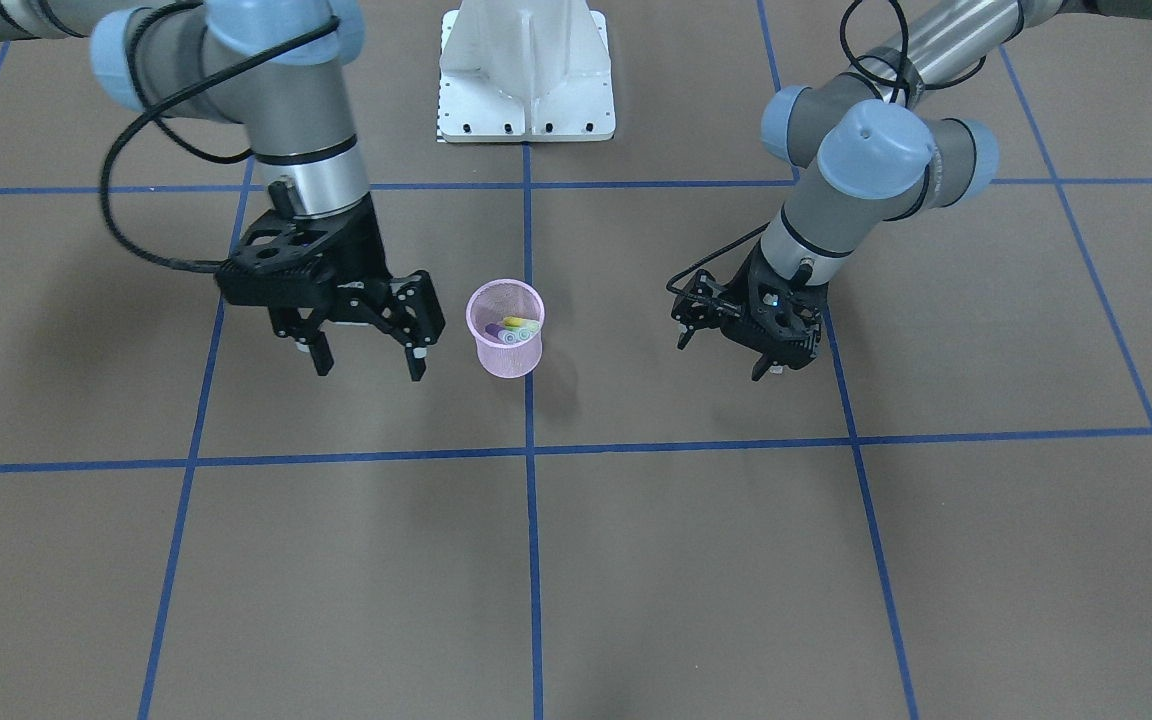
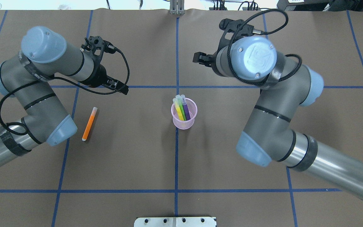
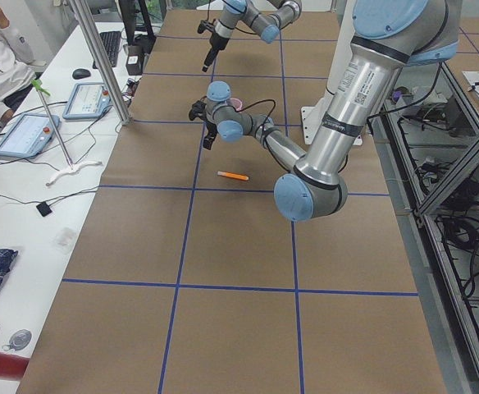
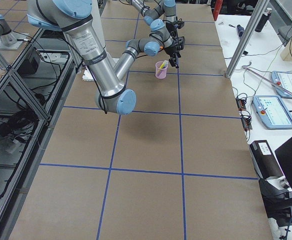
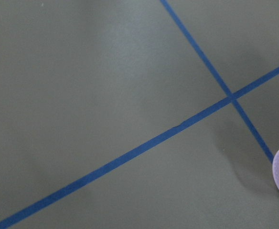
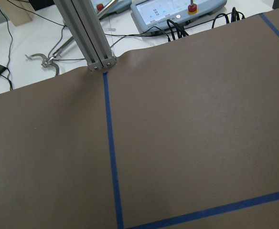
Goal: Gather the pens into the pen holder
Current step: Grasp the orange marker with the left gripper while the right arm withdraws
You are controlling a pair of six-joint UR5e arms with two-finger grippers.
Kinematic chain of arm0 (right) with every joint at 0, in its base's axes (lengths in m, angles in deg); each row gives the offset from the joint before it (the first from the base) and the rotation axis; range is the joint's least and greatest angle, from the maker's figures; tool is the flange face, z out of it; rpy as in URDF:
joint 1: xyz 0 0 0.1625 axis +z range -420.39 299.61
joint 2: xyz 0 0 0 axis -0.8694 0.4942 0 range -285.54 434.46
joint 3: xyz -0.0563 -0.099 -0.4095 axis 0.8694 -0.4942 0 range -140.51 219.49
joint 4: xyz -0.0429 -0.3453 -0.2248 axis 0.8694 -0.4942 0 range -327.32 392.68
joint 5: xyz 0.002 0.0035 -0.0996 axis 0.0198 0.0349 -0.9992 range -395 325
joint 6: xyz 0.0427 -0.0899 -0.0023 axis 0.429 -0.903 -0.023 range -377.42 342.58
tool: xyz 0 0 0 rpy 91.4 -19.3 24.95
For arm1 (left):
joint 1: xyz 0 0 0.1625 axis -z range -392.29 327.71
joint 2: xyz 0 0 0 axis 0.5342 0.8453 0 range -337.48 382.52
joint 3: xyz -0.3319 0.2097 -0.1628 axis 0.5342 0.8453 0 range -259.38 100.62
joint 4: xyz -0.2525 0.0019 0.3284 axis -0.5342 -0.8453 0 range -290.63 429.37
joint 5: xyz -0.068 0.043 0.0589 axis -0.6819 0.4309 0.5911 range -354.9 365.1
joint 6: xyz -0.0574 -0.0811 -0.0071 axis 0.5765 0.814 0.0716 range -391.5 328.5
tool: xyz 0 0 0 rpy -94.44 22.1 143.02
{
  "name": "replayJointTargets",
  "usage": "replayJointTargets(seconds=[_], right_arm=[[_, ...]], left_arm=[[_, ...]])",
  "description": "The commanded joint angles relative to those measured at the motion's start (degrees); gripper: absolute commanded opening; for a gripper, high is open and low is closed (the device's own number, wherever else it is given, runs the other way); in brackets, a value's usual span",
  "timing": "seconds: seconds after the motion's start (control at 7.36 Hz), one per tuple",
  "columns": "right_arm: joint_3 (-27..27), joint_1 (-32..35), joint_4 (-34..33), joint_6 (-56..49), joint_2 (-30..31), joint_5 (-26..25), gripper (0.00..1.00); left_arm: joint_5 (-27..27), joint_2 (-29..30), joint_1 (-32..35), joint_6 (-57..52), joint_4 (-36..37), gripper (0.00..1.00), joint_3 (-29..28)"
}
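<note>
While three pens are stood in the pink mesh pen holder (image 2: 184,124), a fourth is left lying outside it. The holder is set near the middle of the brown tabletop (image 2: 137,157), on a blue grid line (image 2: 176,164).

Inside it, a yellow pen (image 2: 178,108), a green pen (image 2: 182,110) and a purple pen (image 2: 187,111) are leaned together. In the overhead view their pale cap ends are raised past the rim toward 12 o'clock.

The orange pen (image 2: 89,123) is laid flat on the tabletop at 9 o'clock from the holder, well apart from it, with its pale cap pointed toward 12 o'clock.

The left gripper (image 1: 721,359) is hung above the tabletop, at about 10 o'clock from the holder in the overhead view and at 1 o'clock from the orange pen. Neither is touched. Its jaws are seen parted, with nothing between them.

The right gripper (image 1: 369,368) is hung at about 1 o'clock from the holder in the overhead view. Its jaws are spread wide and nothing is held.
</note>
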Motion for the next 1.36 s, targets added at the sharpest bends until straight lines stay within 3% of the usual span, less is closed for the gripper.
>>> replayJointTargets(seconds=[0.0, 0.41, 0.82, 1.09, 1.22], right_arm=[[-0.26, 10.59, 0.12, -11.22, 4.56, 13.86, 1.00], [-0.43, 14.85, 0.30, -18.21, 8.18, 16.45, 1.00], [-0.43, 16.34, 0.39, -20.83, 9.32, 18.28, 1.00], [-0.43, 16.87, 0.48, -21.56, 9.94, 19.00, 1.00], [-0.35, 16.96, 0.48, -21.56, 9.94, 19.00, 1.00]], left_arm=[[1.85, -4.44, -1.23, 4.88, 0.17, 1.00, 0.35], [1.84, -8.58, -1.23, 5.41, 0.26, 0.97, 2.29], [4.11, -8.95, -3.95, 5.58, 0.35, 0.75, 2.02], [4.57, -8.95, -4.57, 5.58, 0.44, 0.47, 1.94], [4.57, -9.04, -4.57, 5.50, 0.44, 0.43, 2.02]])
